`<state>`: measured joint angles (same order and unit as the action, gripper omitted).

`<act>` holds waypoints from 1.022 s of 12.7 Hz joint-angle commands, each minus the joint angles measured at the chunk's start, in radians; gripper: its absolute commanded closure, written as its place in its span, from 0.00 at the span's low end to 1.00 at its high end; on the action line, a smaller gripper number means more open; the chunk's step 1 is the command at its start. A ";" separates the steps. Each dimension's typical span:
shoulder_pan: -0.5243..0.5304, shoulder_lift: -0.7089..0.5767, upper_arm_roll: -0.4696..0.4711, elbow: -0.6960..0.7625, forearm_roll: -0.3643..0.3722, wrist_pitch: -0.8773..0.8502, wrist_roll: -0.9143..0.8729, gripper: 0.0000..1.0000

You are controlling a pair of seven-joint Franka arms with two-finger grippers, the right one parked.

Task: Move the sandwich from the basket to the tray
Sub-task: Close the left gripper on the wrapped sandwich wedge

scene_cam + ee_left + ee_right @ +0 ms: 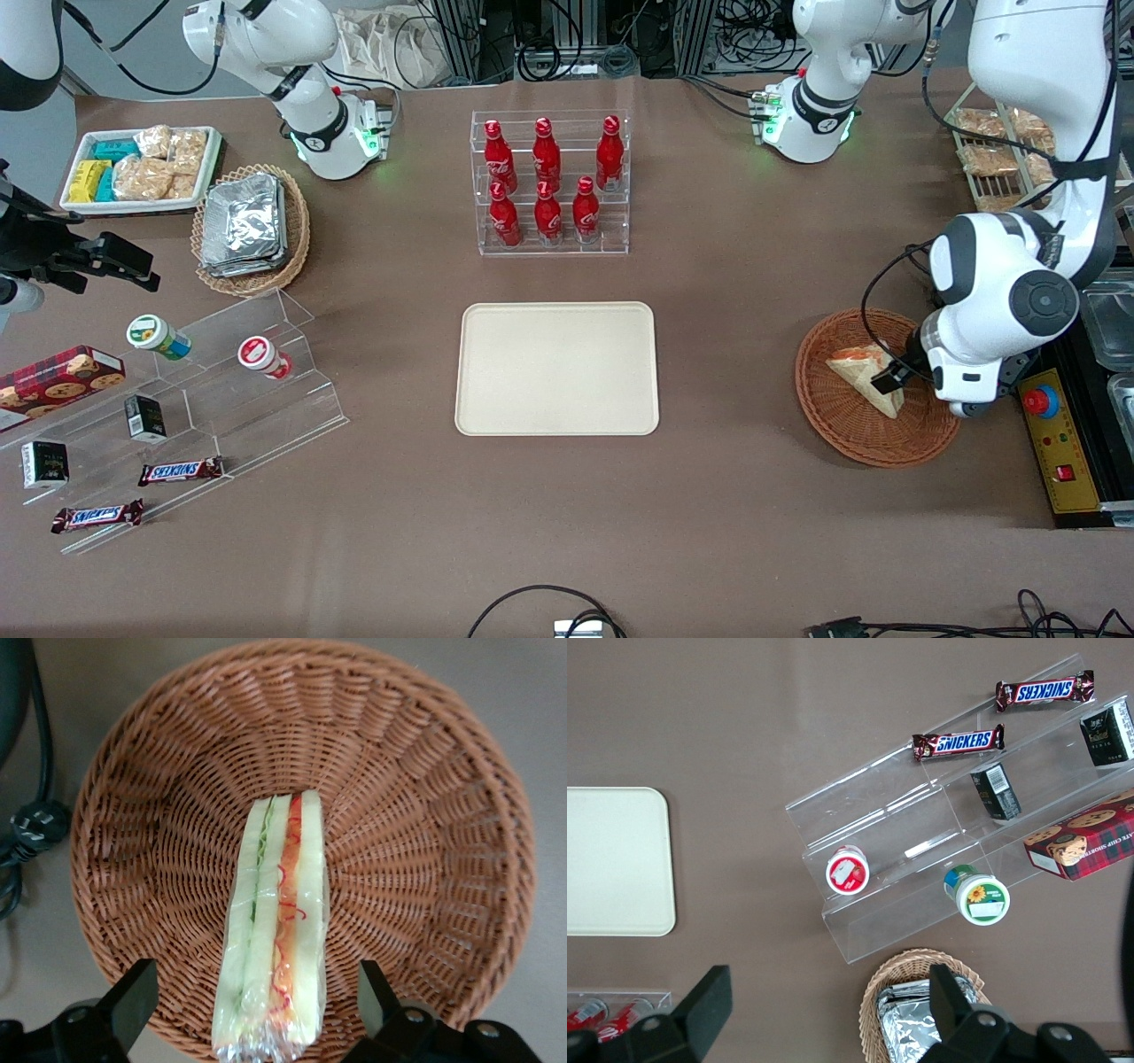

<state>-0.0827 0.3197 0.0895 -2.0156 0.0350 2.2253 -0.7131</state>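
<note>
A wrapped sandwich (864, 374) lies in the reddish-brown wicker basket (824, 412) at the working arm's end of the table. In the left wrist view the sandwich (276, 930) stands on edge in the basket (416, 815), showing pale bread with green and red filling. My gripper (893, 379) hovers just above it and is open: its two black fingers (133, 997) stand one on each side of the sandwich, with a gap to the bread on both sides. The cream-beige tray (557, 368) lies in the middle of the table, with nothing on it.
A clear rack of red bottles (549, 182) stands farther from the front camera than the tray. A control box with a red button (1054, 425) sits beside the basket. Tiered acrylic shelves with snacks (177, 399), a foil-packet basket (251, 226) and a white snack tray (142, 168) lie toward the parked arm's end.
</note>
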 commanded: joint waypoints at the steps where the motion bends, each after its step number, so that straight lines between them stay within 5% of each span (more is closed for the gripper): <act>1: -0.012 0.013 0.001 -0.006 -0.003 0.049 -0.025 0.00; 8: -0.028 0.059 0.001 -0.029 -0.057 0.068 -0.046 0.05; 10: -0.028 0.067 0.001 -0.028 -0.058 0.067 -0.046 0.26; 13: -0.029 0.068 0.003 -0.026 -0.058 0.054 -0.045 0.70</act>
<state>-0.1020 0.3890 0.0849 -2.0353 -0.0149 2.2732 -0.7447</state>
